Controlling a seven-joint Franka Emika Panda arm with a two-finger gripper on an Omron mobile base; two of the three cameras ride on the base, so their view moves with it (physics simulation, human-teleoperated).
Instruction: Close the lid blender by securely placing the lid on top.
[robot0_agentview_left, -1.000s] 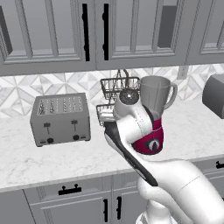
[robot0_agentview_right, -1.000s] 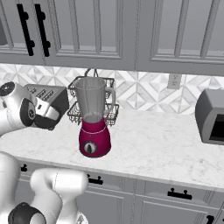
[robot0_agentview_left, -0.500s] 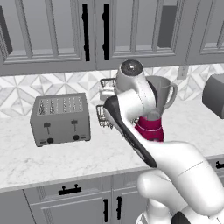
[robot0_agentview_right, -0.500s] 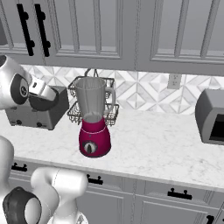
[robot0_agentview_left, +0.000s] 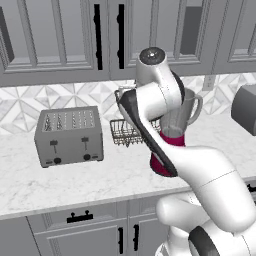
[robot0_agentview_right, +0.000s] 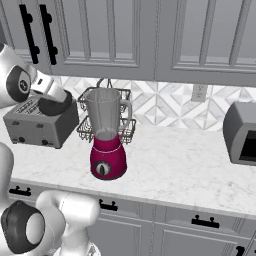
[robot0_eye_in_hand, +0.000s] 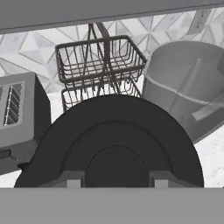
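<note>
Hand view: lid (robot0_eye_in_hand: 116, 144) carried, blender (robot0_agentview_right: 107, 136) uncovered.
Gripper (robot0_eye_in_hand: 114, 180) jaws pinch the lid beside the jar; seating it remains.

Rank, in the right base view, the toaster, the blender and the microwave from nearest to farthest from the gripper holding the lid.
1. The toaster, directly below the gripper and its lid, at the left.
2. The blender, to their right, mid-counter.
3. The microwave, at the far right edge.
</note>
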